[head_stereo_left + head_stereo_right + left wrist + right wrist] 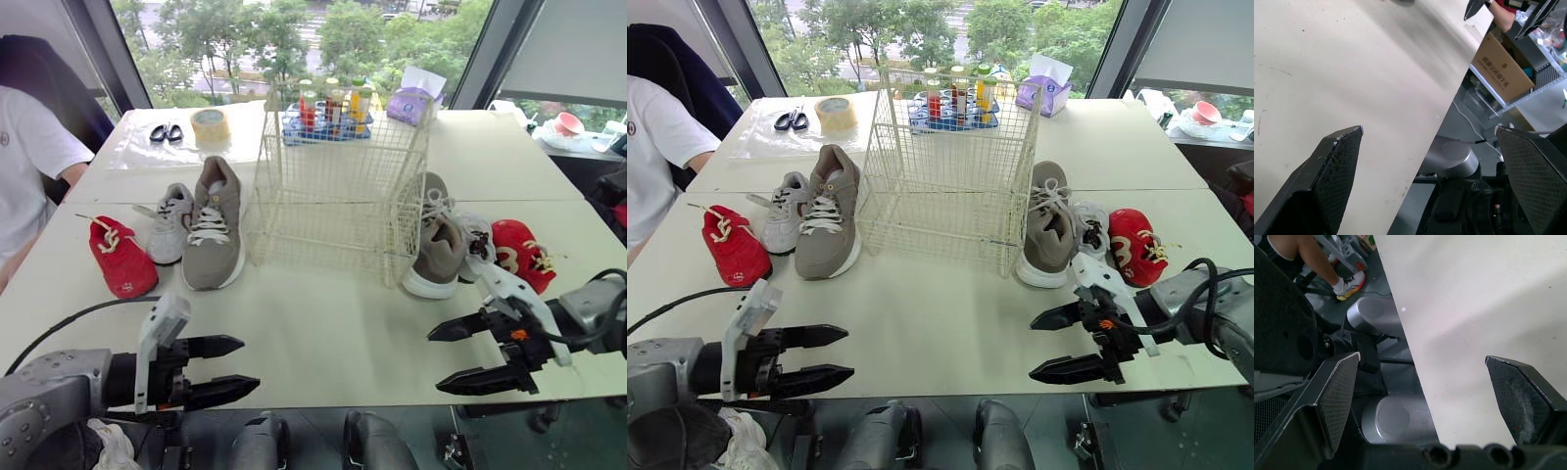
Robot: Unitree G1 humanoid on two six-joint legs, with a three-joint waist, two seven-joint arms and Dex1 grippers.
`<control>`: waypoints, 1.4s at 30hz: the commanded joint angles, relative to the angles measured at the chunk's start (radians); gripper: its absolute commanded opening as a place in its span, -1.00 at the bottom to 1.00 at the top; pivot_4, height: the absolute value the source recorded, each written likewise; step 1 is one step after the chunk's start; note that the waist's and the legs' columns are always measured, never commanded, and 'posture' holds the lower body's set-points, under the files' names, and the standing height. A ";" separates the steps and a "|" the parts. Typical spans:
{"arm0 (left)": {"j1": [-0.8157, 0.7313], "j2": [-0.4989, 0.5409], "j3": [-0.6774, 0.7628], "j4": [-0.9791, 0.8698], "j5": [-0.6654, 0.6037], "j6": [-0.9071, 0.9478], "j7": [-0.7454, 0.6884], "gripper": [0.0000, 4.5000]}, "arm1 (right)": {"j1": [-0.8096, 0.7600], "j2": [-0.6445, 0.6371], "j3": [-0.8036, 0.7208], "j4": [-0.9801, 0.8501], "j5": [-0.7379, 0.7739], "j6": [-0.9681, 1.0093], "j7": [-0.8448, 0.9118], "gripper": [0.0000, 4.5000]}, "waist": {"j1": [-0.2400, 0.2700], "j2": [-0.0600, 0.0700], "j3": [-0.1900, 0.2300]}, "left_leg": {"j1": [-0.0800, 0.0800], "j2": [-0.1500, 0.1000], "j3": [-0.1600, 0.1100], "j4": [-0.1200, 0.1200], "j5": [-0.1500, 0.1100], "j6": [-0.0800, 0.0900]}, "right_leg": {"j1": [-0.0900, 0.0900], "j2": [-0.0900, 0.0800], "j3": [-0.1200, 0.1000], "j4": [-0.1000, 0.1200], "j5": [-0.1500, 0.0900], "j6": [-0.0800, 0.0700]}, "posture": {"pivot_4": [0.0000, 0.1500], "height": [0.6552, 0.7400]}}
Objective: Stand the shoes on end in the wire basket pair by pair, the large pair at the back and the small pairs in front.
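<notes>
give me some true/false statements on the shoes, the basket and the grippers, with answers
1. The wire basket holds no shoes. True.
2. Both grippers are shut on shoes. False: the left gripper and the right gripper are open and hold nothing.
3. A red shoe lies on each side of the basket. True: the left red shoe and the right red shoe.
4. The scissors lie inside the basket. False: the scissors lie on the table outside it, beside the tape roll.
</notes>
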 commanded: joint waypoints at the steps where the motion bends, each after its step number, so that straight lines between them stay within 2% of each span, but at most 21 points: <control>1: -0.009 -0.022 -0.003 -0.008 0.020 -0.026 0.026 0.98 | -0.023 0.004 0.004 -0.012 0.009 -0.003 0.006 0.98 | 0.000 0.000 0.000 | 0.000 0.000 0.000 0.000 0.000 0.000 | 0.000 0.000 0.000 0.000 0.000 0.000 | 1.00 1.00; 14: -0.062 -0.061 -0.015 0.016 0.009 -0.018 0.080 0.98 | -0.037 0.034 0.006 -0.002 -0.008 -0.010 -0.036 0.98 | 0.000 0.000 0.000 | 0.001 0.000 0.000 0.000 0.000 0.000 | 0.002 0.000 0.000 0.000 0.000 0.000 | 1.00 1.00; 19: -0.082 -0.052 -0.047 0.041 0.069 -0.033 0.055 0.98 | -0.038 0.015 -0.017 -0.002 0.035 0.051 -0.031 0.98 | 0.001 0.000 0.000 | 0.001 0.000 0.000 0.001 0.000 0.000 | 0.002 0.000 0.000 0.000 0.000 0.000 | 1.00 1.00; 22: -0.084 -0.020 -0.043 0.076 0.118 -0.059 -0.004 0.98 | -0.149 -0.009 -0.095 0.009 0.184 0.190 -0.068 0.98 | -0.001 0.000 0.000 | 0.001 0.000 0.000 0.001 0.000 0.000 | 0.002 0.000 0.000 0.000 0.000 0.000 | 1.00 1.00; 24: -0.107 0.026 -0.010 0.115 0.138 -0.068 -0.054 0.98 | -0.292 -0.013 -0.138 0.046 0.291 0.259 -0.106 0.98 | -0.004 0.001 0.000 | 0.001 0.000 0.000 0.001 0.000 0.000 | 0.001 0.000 0.000 0.001 0.000 0.000 | 1.00 1.00; 26: -0.158 0.077 0.024 0.154 0.132 -0.065 -0.093 0.98 | -0.452 -0.008 -0.131 0.100 0.335 0.289 -0.131 0.98 | -0.002 0.001 0.000 | 0.001 0.000 0.000 0.001 0.000 0.000 | -0.001 0.001 0.000 0.002 0.000 -0.001 | 1.00 1.00; 29: -0.275 0.153 0.062 0.186 0.093 -0.047 -0.140 0.98 | -0.663 -0.004 -0.027 0.152 0.253 0.248 -0.101 0.98 | 0.001 0.001 0.000 | 0.000 0.001 -0.001 0.000 -0.001 -0.003 | -0.007 0.001 -0.001 0.002 0.000 -0.001 | 1.00 1.00; 33: -0.422 0.194 0.057 0.184 0.044 -0.028 -0.154 0.98 | -0.862 0.059 0.234 0.230 -0.015 0.083 -0.022 0.98 | -0.005 0.000 0.000 | -0.003 0.000 0.002 0.000 0.000 0.000 | -0.006 0.000 0.001 0.001 0.001 0.000 | 1.00 1.00; 37: -0.511 0.178 0.034 0.156 0.021 -0.026 -0.125 0.98 | -0.948 0.166 0.466 0.359 -0.278 -0.081 0.042 0.98 | -0.019 0.000 0.000 | -0.004 0.000 0.006 0.001 0.002 -0.003 | -0.006 0.000 0.003 0.002 0.003 0.004 | 1.00 1.00; 42: -0.531 0.139 0.037 0.094 -0.040 -0.006 -0.057 0.98 | -0.992 0.269 0.607 0.505 -0.479 -0.195 0.095 0.98 | -0.023 0.000 0.000 | -0.004 0.000 0.006 0.002 0.005 -0.007 | -0.008 0.000 0.003 0.008 0.003 0.006 | 1.00 1.00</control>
